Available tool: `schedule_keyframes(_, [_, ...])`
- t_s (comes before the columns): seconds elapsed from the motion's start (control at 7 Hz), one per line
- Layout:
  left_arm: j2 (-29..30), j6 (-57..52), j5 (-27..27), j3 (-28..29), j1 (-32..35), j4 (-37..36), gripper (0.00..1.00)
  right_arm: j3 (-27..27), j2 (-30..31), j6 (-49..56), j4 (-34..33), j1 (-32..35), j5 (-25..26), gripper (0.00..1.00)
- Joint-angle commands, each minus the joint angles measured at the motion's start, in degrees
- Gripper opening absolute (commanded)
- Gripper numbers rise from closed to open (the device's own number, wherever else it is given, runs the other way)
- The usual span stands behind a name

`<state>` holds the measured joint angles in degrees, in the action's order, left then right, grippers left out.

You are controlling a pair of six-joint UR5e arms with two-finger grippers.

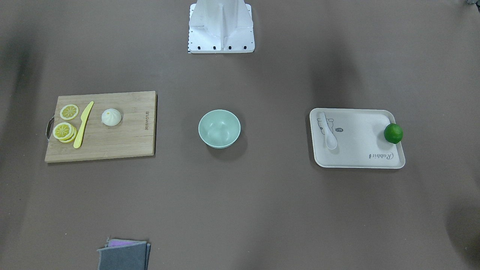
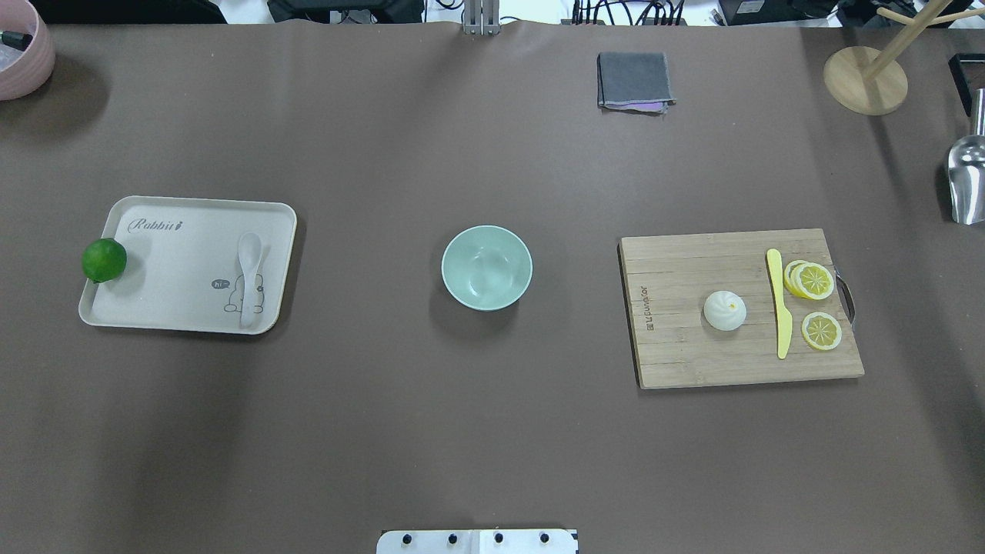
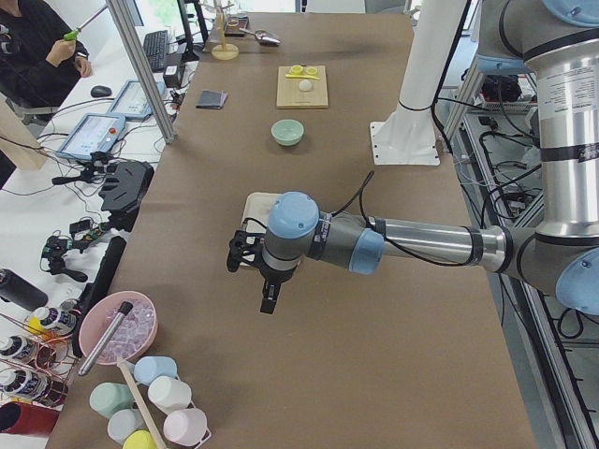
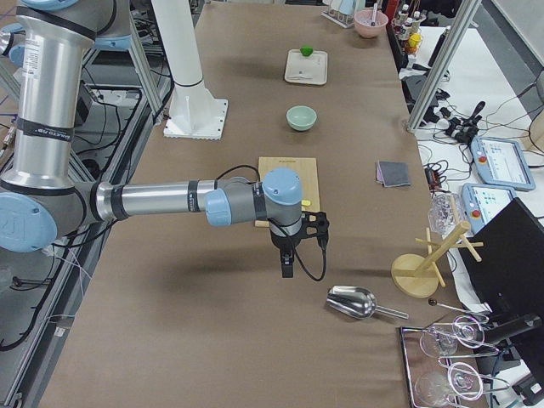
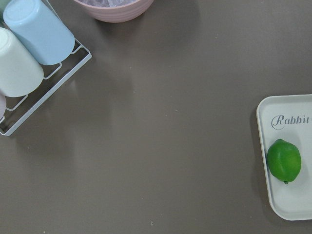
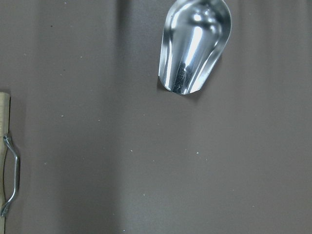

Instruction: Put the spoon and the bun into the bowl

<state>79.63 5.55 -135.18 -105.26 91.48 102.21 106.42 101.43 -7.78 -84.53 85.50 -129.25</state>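
Observation:
The white spoon [image 1: 329, 132] [image 2: 248, 277] lies on a cream tray [image 1: 360, 165] [image 2: 192, 201], scoop toward the far side. The white bun [image 1: 111, 117] [image 2: 724, 310] sits on a wooden cutting board [image 1: 123, 146] [image 2: 692, 362]. The mint-green bowl [image 1: 219, 128] [image 2: 486, 267] stands empty at the table's middle. My left gripper [image 3: 266, 305] hangs over the table's end beyond the tray, seen only in the exterior left view. My right gripper [image 4: 287, 270] hangs past the board, seen only in the exterior right view. I cannot tell whether either is open.
A green lime [image 1: 393, 133] [image 5: 284, 161] rests on the tray's edge. A yellow knife [image 2: 780, 312] and lemon slices [image 2: 814, 282] lie on the board. A folded grey cloth [image 2: 633, 80], a metal scoop [image 6: 193, 46], a wooden stand [image 2: 866, 77] and a pink bowl [image 2: 23, 50] line the edges.

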Motion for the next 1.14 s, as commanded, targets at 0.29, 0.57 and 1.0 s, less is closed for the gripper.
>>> schedule_keyframes(0.29, [0.0,0.1,-0.1,0.0,-0.1,0.0,0.98,0.2,0.3,2.5,-2.5,0.9,0.1,1.0])
schedule_keyframes(0.57, [0.0,0.0,-0.1,-0.1,-0.1,0.0,0.98,0.1,0.3,2.5,-2.5,0.9,0.0,1.0])
schedule_keyframes(1.0, [0.1,0.5,-0.1,-0.3,-0.1,-0.1,0.98,0.1,0.3,2.4,-2.4,0.9,-0.2,1.0])
